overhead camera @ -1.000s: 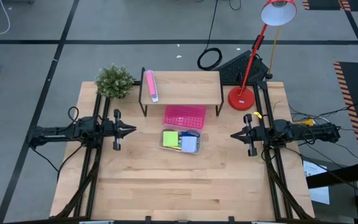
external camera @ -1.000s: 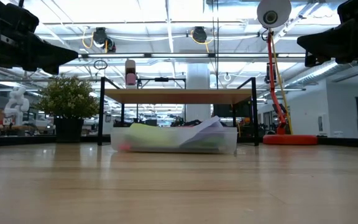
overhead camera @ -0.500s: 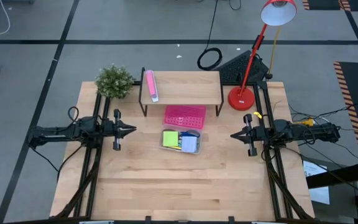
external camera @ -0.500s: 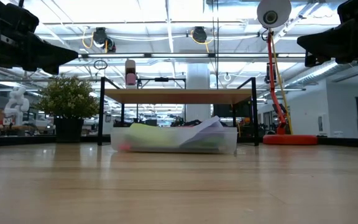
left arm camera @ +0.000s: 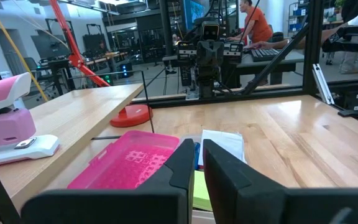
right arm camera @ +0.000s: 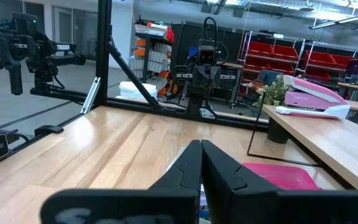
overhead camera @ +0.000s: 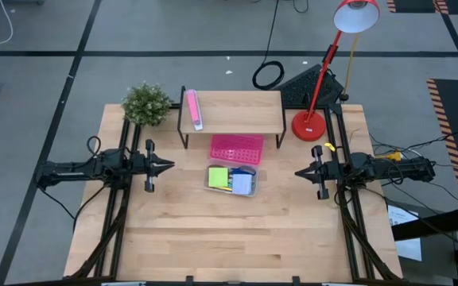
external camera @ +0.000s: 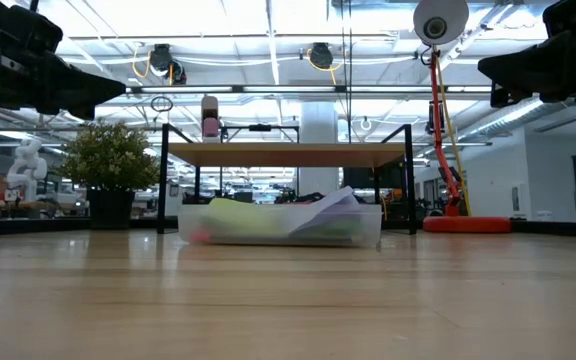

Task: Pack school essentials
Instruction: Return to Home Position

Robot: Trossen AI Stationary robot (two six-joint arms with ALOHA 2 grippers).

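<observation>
Nothing differs from the earlier pictures: both arms and all objects are in the same places as one second ago.

The left gripper point(overhead camera: 165, 165) hovers above the left edge of the table point(overhead camera: 229, 238), and its fingers are pressed together, holding nothing. The right gripper point(overhead camera: 300, 172) hovers above the right edge, also with its fingers together and empty. The two grippers point toward each other across the table.

Between them, about midway, stands a clear plastic container point(overhead camera: 230, 180). Inside it lie a lime-green note pad point(overhead camera: 217, 177) and a pale-blue note pad point(overhead camera: 242, 184), with some thin blue items between and behind them; the smaller pieces cannot be told apart. In the low view the container point(external camera: 280, 223) shows coloured shapes through its wall.

Just behind the container, touching or nearly touching it, lies the pink perforated tray point(overhead camera: 235, 148), partly under a small wooden shelf point(overhead camera: 233, 111) with black legs. A pink-and-white stapler point(overhead camera: 192, 109) rests on the shelf, on the side of the left gripper. A potted plant point(overhead camera: 145, 103) stands beyond the left gripper, and a red desk lamp point(overhead camera: 309, 125) stands beyond the right gripper.
</observation>
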